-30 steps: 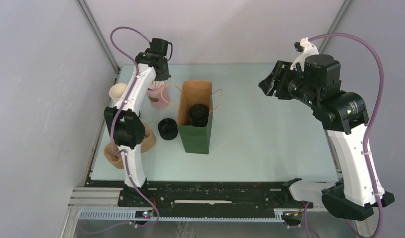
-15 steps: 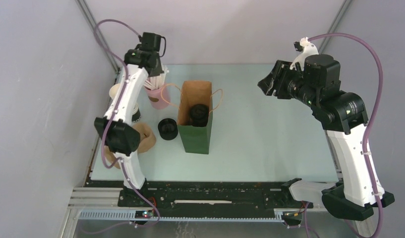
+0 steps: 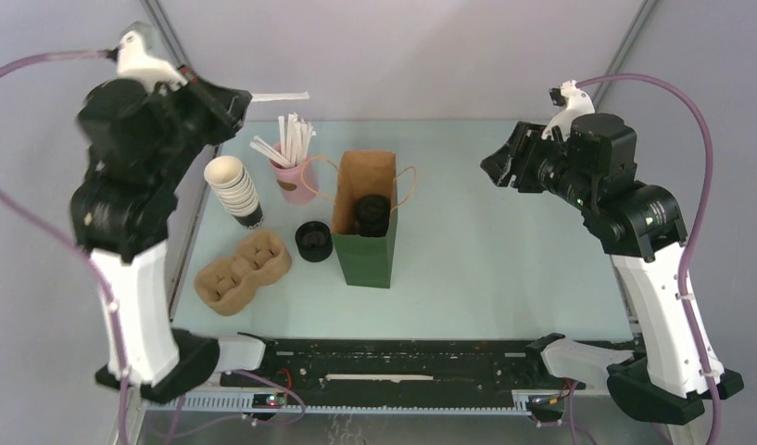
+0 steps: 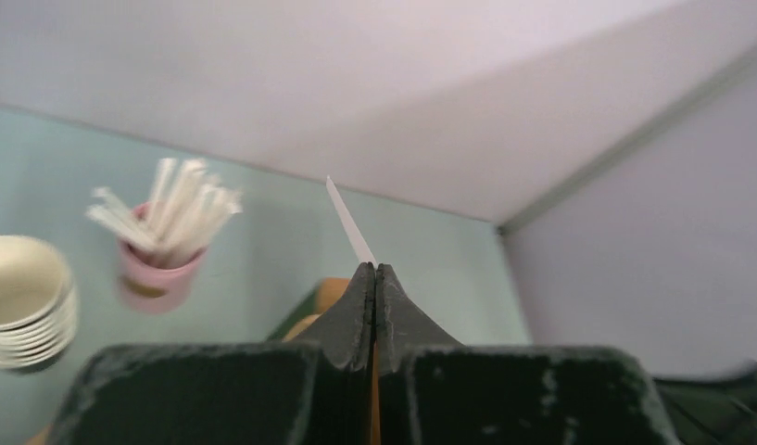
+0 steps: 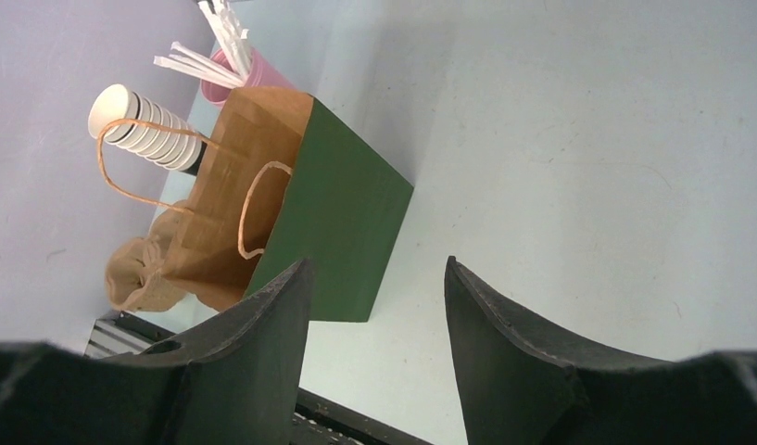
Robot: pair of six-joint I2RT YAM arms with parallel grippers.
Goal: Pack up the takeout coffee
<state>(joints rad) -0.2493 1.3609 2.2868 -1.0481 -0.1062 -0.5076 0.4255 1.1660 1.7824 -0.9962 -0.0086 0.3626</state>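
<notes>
The takeout coffee (image 3: 372, 211), a dark cup with a black lid, stands inside the open green paper bag (image 3: 365, 243) at mid table. My left gripper (image 3: 237, 99) is raised high at the back left, above the pink cup of white straws (image 3: 296, 173), and is shut on one white straw (image 3: 280, 95). In the left wrist view the jaws (image 4: 375, 269) are closed with the straw (image 4: 349, 222) sticking out ahead. My right gripper (image 3: 502, 163) hangs open and empty to the right of the bag. In the right wrist view (image 5: 379, 264) it faces the bag (image 5: 337, 218).
A stack of lidless cups (image 3: 233, 190) stands left of the pink cup. A squat stack of black lids (image 3: 313, 240) sits just left of the bag. A brown cup carrier (image 3: 243, 272) lies at the front left. Bag handles (image 3: 407, 181) stick out sideways.
My left arm has swung up and away from the pink cup toward the back left, drawing one white straw out with it. The right arm has barely moved.
</notes>
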